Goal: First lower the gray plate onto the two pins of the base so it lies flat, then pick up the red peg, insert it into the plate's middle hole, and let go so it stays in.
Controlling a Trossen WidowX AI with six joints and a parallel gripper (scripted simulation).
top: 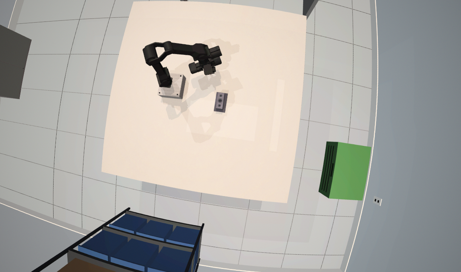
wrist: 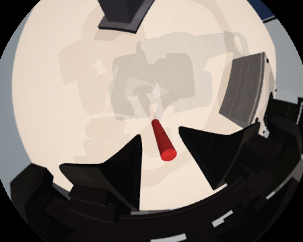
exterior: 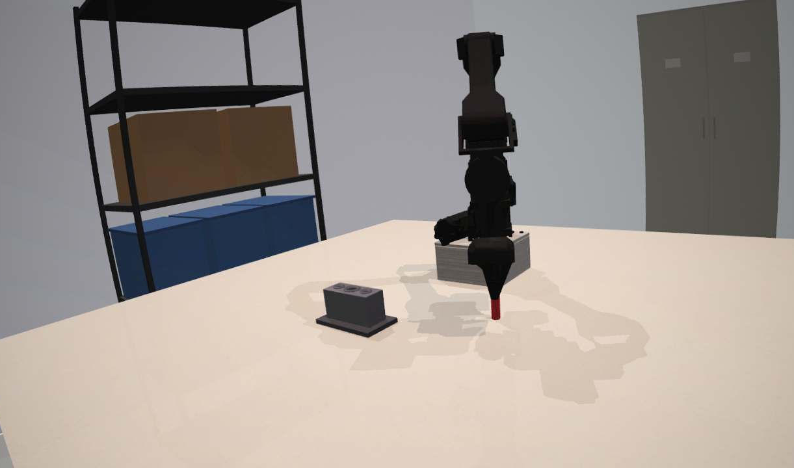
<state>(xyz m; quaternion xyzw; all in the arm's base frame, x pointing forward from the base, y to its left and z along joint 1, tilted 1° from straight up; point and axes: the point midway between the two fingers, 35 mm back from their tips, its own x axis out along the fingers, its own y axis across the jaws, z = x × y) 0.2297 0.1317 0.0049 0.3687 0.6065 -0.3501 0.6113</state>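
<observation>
The gray plate [top: 222, 103] [exterior: 356, 308] [wrist: 116, 11], a block with three holes in a row, sits flat on the dark base [top: 220, 110] [exterior: 344, 327] [wrist: 121, 27]. Its middle hole has nothing in it. The red peg [exterior: 495, 309] [wrist: 163, 138] stands upright on the table, away from the base; in the top view the arm hides it. My gripper [exterior: 495, 298] [wrist: 159, 134] points down around the peg's upper part. Its fingers are partly open, one on each side of the peg, with a gap on both sides in the wrist view.
The arm's box-shaped mount [top: 174, 93] [exterior: 457, 264] [wrist: 246, 81] stands on the table [top: 191, 162] [exterior: 213, 395], behind the peg in the exterior view. A shelf rack [exterior: 218, 95], a green cabinet [top: 350, 170] and a gray cupboard [exterior: 737, 151] stand off the table.
</observation>
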